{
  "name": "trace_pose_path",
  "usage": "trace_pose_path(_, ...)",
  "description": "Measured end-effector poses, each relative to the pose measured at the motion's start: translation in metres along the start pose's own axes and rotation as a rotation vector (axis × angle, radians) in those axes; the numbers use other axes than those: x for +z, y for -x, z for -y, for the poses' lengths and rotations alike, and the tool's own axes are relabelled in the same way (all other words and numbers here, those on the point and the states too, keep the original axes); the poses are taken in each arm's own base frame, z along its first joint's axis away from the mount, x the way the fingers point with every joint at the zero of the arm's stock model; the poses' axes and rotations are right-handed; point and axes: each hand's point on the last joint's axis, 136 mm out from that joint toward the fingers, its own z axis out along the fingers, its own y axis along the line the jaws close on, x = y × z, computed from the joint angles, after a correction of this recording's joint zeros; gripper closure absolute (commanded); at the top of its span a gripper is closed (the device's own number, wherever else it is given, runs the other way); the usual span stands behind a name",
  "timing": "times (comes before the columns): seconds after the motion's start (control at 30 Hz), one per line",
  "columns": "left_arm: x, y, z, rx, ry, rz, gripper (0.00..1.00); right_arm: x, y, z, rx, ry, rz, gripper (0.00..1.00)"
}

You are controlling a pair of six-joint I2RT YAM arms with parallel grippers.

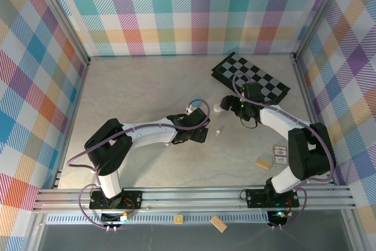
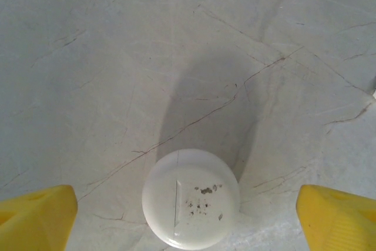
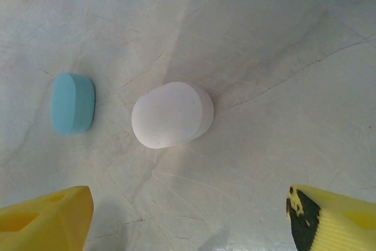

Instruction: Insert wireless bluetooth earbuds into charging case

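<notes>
A white charging case [image 2: 191, 198], round from above with a slit and dark specks on top, stands on the table between my left gripper's [image 2: 188, 223] yellow fingers [image 2: 38, 218], which stand wide apart and clear of it. My left gripper [image 1: 198, 132] sits mid-table. My right gripper [image 3: 191, 221] is open with bare table between its fingers. Just beyond it lie a white oval case [image 3: 172, 114] and a smaller light blue oval piece [image 3: 72, 103]. The white case [image 1: 218, 109] lies by my right gripper [image 1: 229, 105]. A tiny white piece [image 1: 218, 131], perhaps an earbud, lies between the arms.
A black-and-white checkerboard [image 1: 249, 77] lies at the back right. A tan wooden block [image 1: 263, 164] and a small card box [image 1: 280, 155] lie near the right arm's base. Another block [image 1: 218, 223] rests on the front rail. Plaid walls enclose the table.
</notes>
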Motion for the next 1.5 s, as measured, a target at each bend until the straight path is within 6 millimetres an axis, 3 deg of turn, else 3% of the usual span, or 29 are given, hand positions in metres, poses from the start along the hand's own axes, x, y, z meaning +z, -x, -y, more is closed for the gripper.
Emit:
trace_pose_path(0.37, 0.024, -0.018, -0.002, 0.019, 0.041, -0.068, 0.37, 0.000, -0.003, -0.005, 0.000, 0.026, -0.019, 0.17)
trace_pose_path(0.63, 0.027, -0.019, -0.001, 0.018, 0.043, -0.072, 0.52, -0.001, -0.005, -0.006, 0.000, 0.035, -0.028, 0.17)
trace_pose_path(0.9, 0.023, -0.013, 0.001, 0.028, 0.018, -0.031, 0.56, -0.024, 0.001, -0.018, -0.028, 0.067, 0.005, 0.18)
trace_pose_path(1.0, 0.010, -0.009, -0.001, 0.062, -0.020, 0.032, 0.57, -0.037, 0.004, -0.027, -0.061, 0.095, 0.020, 0.19)
trace_pose_path(1.2, -0.035, 0.018, 0.004, 0.196, -0.143, 0.242, 0.55, -0.059, -0.004, -0.053, -0.177, 0.202, -0.040, 0.19)
trace_pose_path(1.5, -0.084, 0.033, 0.022, 0.373, -0.314, 0.475, 0.60, -0.096, -0.051, -0.092, -0.322, 0.468, -0.234, 0.25)
